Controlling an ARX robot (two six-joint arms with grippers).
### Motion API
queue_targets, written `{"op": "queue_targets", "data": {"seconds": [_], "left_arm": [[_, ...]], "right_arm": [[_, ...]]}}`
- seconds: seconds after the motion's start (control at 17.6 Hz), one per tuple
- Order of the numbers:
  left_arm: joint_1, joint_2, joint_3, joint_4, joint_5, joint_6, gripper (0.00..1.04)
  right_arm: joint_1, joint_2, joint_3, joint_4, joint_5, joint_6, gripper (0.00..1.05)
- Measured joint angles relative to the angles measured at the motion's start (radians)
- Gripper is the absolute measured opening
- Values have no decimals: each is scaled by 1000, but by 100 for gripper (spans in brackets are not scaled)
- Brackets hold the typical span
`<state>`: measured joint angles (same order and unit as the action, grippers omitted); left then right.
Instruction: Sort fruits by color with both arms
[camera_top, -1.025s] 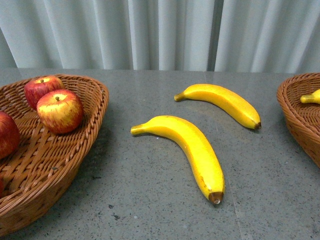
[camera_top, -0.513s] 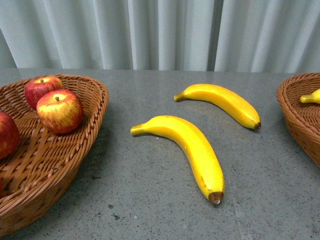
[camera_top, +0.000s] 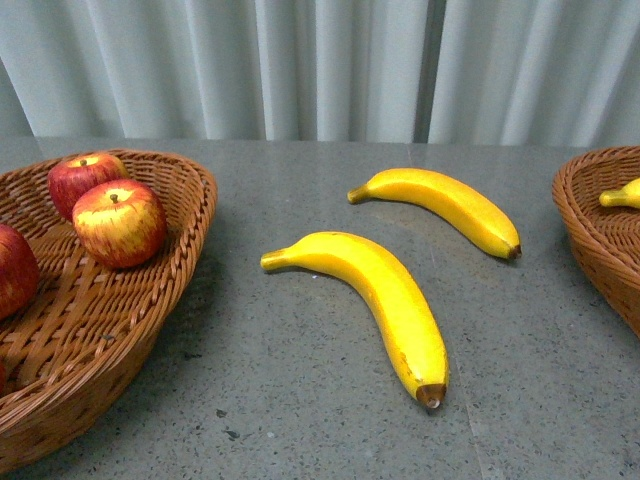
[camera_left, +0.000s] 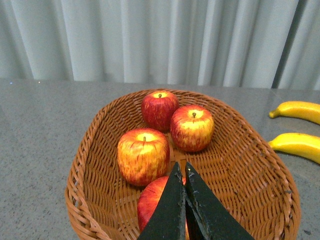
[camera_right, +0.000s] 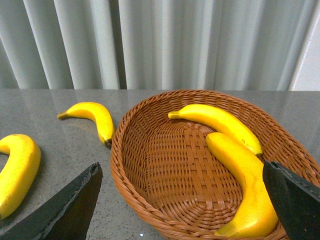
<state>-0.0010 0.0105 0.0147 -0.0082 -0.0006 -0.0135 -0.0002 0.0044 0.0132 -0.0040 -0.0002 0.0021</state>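
Two yellow bananas lie on the grey table between the baskets: a near one (camera_top: 380, 295) and a far one (camera_top: 445, 205). The left wicker basket (camera_top: 175, 275) holds red apples (camera_top: 120, 222); the left wrist view shows several apples (camera_left: 143, 156) in it. My left gripper (camera_left: 180, 170) is shut and empty, hovering over that basket (camera_left: 260, 165). The right basket (camera_top: 590, 235) holds two bananas (camera_right: 247, 180) in the right wrist view. My right gripper (camera_right: 182, 192) is open and empty above that basket (camera_right: 150, 195). Neither gripper shows in the front view.
Pale pleated curtains (camera_top: 320, 65) hang behind the table's far edge. The two loose bananas also show in the right wrist view (camera_right: 92, 117), outside the right basket.
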Motion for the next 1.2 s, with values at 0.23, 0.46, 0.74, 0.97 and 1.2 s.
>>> {"op": "queue_targets", "data": {"seconds": [0.23, 0.46, 0.74, 0.97, 1.2], "left_arm": [[0, 0, 0, 3, 0, -1, 2], [0, 0, 0, 4, 0, 0, 42], [0, 0, 0, 4, 0, 0, 79], [0, 0, 0, 4, 0, 2, 98], [0, 0, 0, 4, 0, 2, 98]], "right_arm": [[0, 0, 0, 0, 0, 0, 98], [0, 0, 0, 0, 0, 0, 98], [0, 0, 0, 0, 0, 0, 98], [0, 0, 0, 0, 0, 0, 98], [0, 0, 0, 0, 0, 0, 98]]}}
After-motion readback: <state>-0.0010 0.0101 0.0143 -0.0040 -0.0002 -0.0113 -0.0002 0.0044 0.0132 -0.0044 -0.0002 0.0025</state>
